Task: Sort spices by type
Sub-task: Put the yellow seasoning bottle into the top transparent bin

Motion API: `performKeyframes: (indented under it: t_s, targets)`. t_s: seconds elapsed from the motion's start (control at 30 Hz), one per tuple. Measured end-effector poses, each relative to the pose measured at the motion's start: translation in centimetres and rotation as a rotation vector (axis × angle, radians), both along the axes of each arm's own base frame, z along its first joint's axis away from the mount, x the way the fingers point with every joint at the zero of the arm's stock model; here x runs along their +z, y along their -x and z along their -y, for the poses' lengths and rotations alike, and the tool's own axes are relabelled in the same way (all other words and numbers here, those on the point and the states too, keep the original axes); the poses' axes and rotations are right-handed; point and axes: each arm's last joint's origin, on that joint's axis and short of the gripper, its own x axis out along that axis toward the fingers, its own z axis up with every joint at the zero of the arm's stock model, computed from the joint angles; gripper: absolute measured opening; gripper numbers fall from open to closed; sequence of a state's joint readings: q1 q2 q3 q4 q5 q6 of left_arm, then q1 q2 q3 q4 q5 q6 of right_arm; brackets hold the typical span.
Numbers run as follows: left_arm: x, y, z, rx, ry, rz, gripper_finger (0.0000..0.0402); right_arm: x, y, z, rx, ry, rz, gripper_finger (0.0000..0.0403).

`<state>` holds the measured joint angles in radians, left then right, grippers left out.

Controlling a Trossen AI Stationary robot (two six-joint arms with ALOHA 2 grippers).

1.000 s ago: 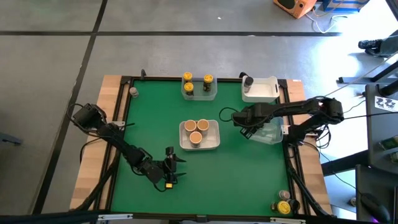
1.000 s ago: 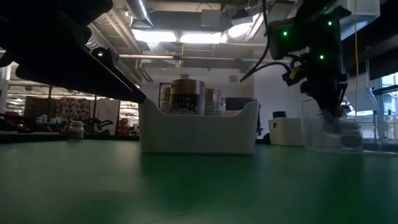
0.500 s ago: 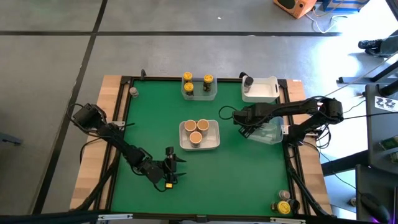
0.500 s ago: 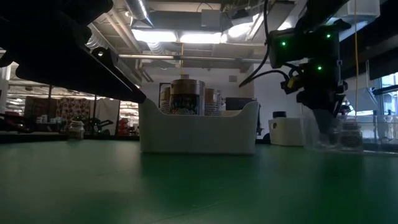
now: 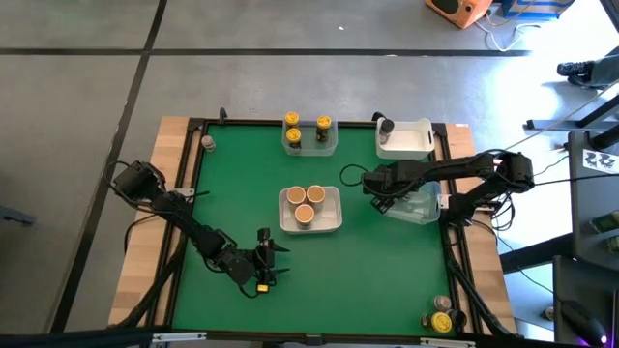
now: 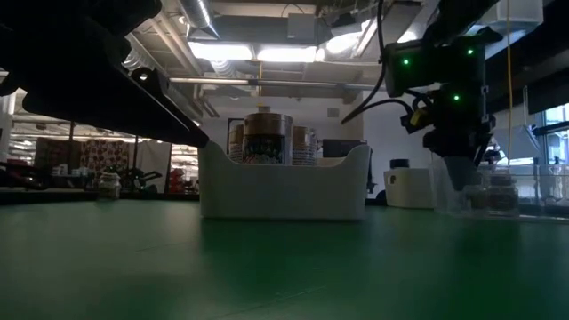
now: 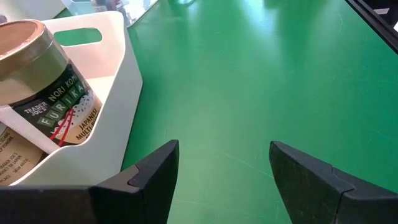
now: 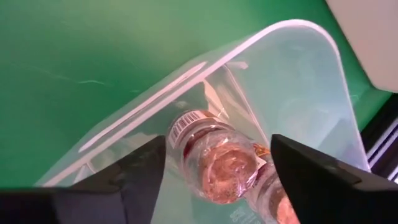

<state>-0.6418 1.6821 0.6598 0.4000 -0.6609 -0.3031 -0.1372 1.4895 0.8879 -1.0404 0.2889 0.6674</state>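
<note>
A jar lies in the clear tub, directly below the right pincer, whose fingers are spread and hold nothing. The jar is judged light, rigid and slick, best gripped across its body. The left pincer is held open and empty beside the white tub.

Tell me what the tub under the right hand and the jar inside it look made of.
Clear tub: seemingly thin glossy plastic; the green mat shows through its walls. Jar: clear plastic or glass, hard to say which, since brownish contents show through and a barcode label wraps it.
</note>
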Motion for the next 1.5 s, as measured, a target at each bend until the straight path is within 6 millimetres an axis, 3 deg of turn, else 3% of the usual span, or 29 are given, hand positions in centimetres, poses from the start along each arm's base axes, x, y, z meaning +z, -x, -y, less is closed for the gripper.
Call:
performKeyframes:
  t_s: [0.2, 0.4, 0.6, 0.8, 1.17, 1.33, 1.5]
  targets:
    - [0.0, 0.0, 0.0, 0.0, 0.0, 0.0, 0.0233, 0.3, 0.0, 0.1, 0.016, 0.029, -0.022, 0.0346]
    - [0.0, 0.0, 0.0, -0.003, -0.007, -0.001, 0.0233, 3.9, -0.8, -1.4, 0.078, 0.035, -0.048, 0.0392]
    - [0.0, 0.0, 0.0, -0.006, -0.013, -0.004, 0.0233, 9.2, -1.1, -4.6, 0.104, 0.038, 0.056, 0.0395]
    - [0.0, 0.0, 0.0, -0.003, -0.01, -0.005, 0.0233, 12.7, -0.8, -9.1, 0.116, -0.062, 0.21, 0.0393]
    - [0.0, 0.0, 0.0, -0.003, -0.008, -0.002, 0.0233, 13.0, 2.9, -18.7, 0.101, -0.237, 0.277, 0.0393]
    - [0.0, 0.0, 0.0, 0.001, 0.002, 0.001, 0.0233, 13.2, 4.5, -22.2, 0.06, -0.356, 0.37, 0.0392]
    - [0.0, 0.0, 0.0, 0.002, 0.003, 0.001, 0.0233, 13.1, 5.8, -24.5, -0.029, -0.449, 0.374, 0.0392]
